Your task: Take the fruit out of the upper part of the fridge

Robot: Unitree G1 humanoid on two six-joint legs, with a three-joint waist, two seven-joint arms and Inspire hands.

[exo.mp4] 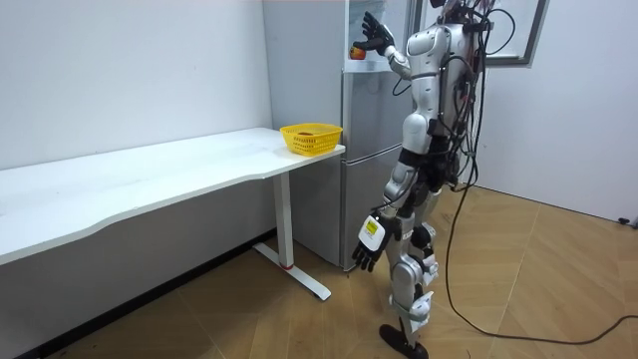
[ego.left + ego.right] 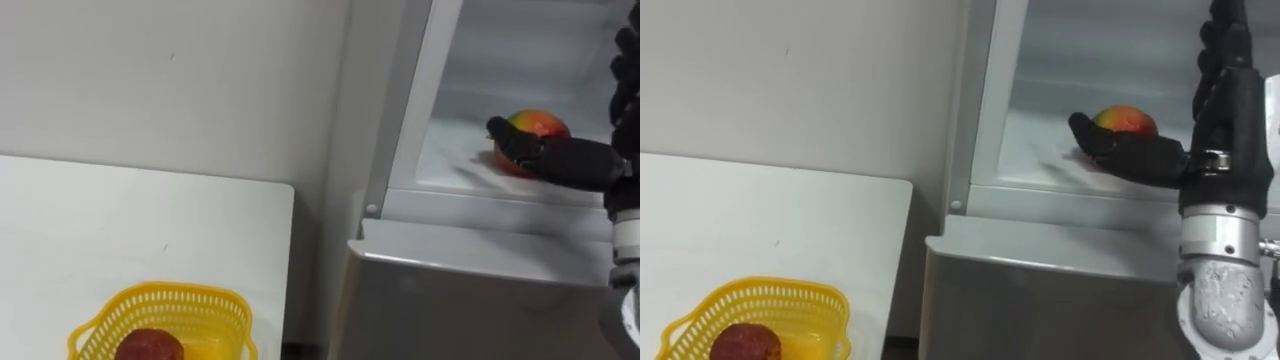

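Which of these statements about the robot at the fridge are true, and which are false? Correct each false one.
1. The red-and-yellow fruit lies inside the open upper compartment of the fridge. True.
2. The right hand is closed round that fruit. False: its fingers are straight and point up, and the thumb reaches across in front of the fruit.
3. The yellow basket stands on the floor. False: it stands on the white table.
4. The basket holds a dark red fruit. True.
5. The left hand rests on the table. False: it hangs at the robot's side.
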